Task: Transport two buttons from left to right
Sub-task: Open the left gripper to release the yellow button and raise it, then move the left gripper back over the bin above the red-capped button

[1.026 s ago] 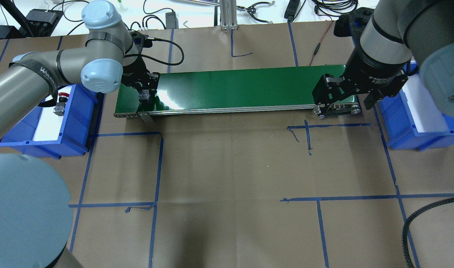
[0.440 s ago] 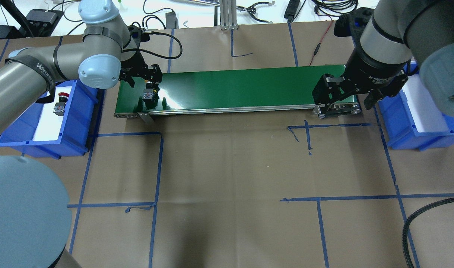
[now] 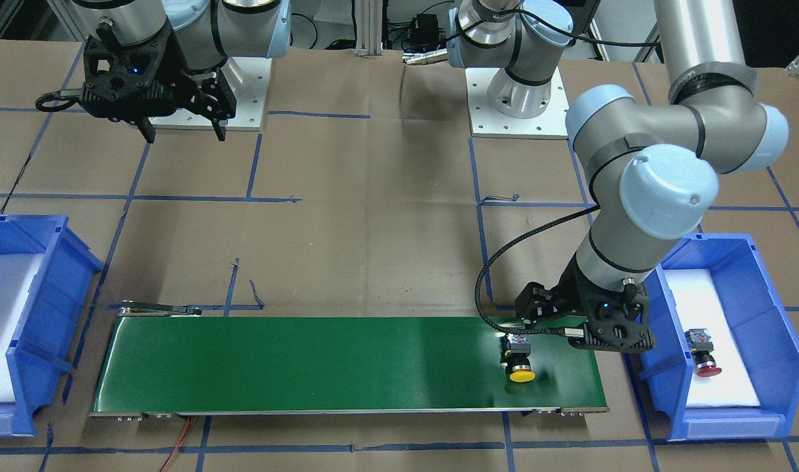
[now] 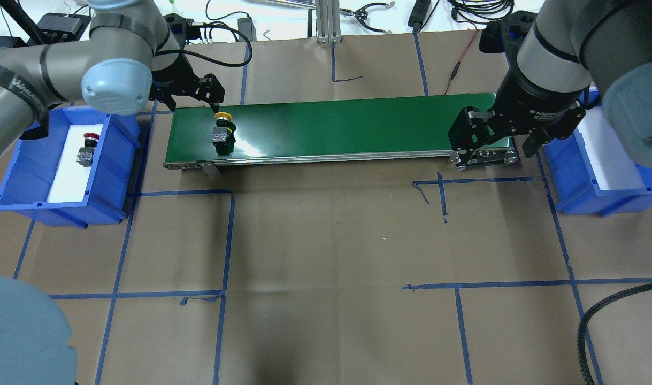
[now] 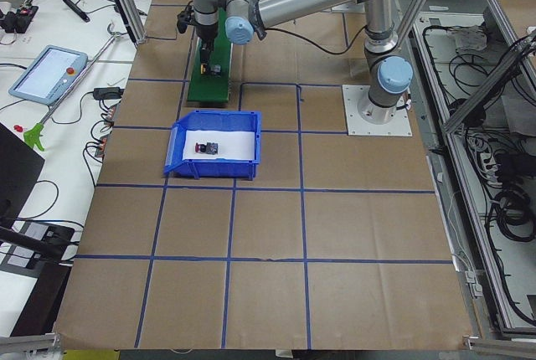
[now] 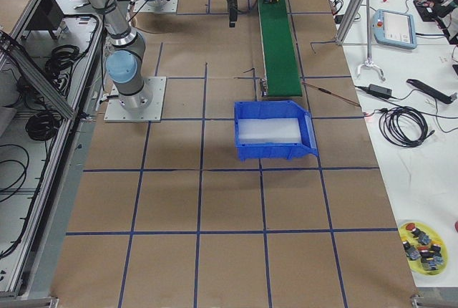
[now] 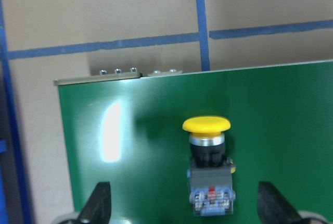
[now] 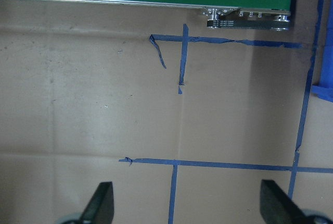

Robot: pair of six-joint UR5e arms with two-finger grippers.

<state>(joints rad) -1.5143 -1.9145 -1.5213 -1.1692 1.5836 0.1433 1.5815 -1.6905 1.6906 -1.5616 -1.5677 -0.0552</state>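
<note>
The yellow button point(image 4: 222, 131) lies on its side on the left end of the green conveyor belt point(image 4: 358, 125); it also shows in the front view point(image 3: 518, 362) and the left wrist view point(image 7: 208, 172). The red button point(image 4: 87, 147) lies in the left blue bin point(image 4: 112, 176). My left gripper point(image 4: 191, 97) is open and empty, above the belt's left end and apart from the yellow button; its fingers point(image 7: 99, 206) frame the button from above. My right gripper point(image 4: 497, 147) is open and empty over the belt's right end, with its fingers point(image 8: 101, 203), bare table and the belt's edge in its wrist view.
The right blue bin point(image 4: 598, 182) with a white liner stands past the belt's right end and holds nothing visible. Blue tape lines cross the brown table cover point(image 4: 331, 240). Cables and tools lie along the far edge.
My left gripper has let go of the yellow button on the belt, opened, and moved straight up. The right arm has not moved.
</note>
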